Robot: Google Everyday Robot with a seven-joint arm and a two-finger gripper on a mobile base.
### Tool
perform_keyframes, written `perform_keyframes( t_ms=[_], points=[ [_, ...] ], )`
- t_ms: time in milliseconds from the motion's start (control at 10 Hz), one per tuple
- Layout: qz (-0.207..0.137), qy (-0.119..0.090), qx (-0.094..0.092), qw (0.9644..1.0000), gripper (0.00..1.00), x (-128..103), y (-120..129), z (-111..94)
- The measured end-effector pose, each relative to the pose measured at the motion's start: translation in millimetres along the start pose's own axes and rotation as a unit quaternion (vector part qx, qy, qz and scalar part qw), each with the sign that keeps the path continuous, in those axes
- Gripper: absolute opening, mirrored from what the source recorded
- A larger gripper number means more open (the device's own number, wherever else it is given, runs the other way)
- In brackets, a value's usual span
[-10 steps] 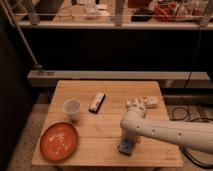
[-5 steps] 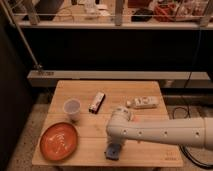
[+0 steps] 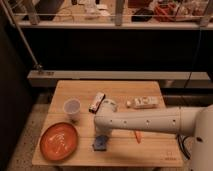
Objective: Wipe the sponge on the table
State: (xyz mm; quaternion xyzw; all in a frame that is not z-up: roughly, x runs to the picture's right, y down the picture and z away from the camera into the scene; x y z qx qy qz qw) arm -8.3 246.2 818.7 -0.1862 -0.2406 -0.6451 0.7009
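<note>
The blue-grey sponge (image 3: 100,144) lies on the light-wood table (image 3: 150,150) near its front edge, left of centre. My gripper (image 3: 102,136) comes down on the sponge from above, shut on it and pressing it to the planks. The white arm (image 3: 150,121) stretches in from the right across the table's middle and hides part of the top behind it.
An orange plate (image 3: 59,141) sits at the front left, close to the sponge. A white cup (image 3: 72,108) stands behind the plate. A black-and-white bar (image 3: 97,102) and a white packet (image 3: 142,103) lie further back. A small orange stick (image 3: 137,136) rests under the arm.
The gripper and the sponge have slid left along the table's front, from right of centre toward the orange plate. The arm swung left with them.
</note>
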Motion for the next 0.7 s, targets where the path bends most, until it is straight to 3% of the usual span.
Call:
perform_keyframes(
  t_ms=[200,400,700],
  points=[
    [0.007,0.009,0.006,0.9999,0.32,26,2,3],
    [0.006,0.005,0.003,1.0000,0.31,23,3,3],
    [0.035,0.010,-0.001,0.9993,0.09,36,22,-1]
  ],
)
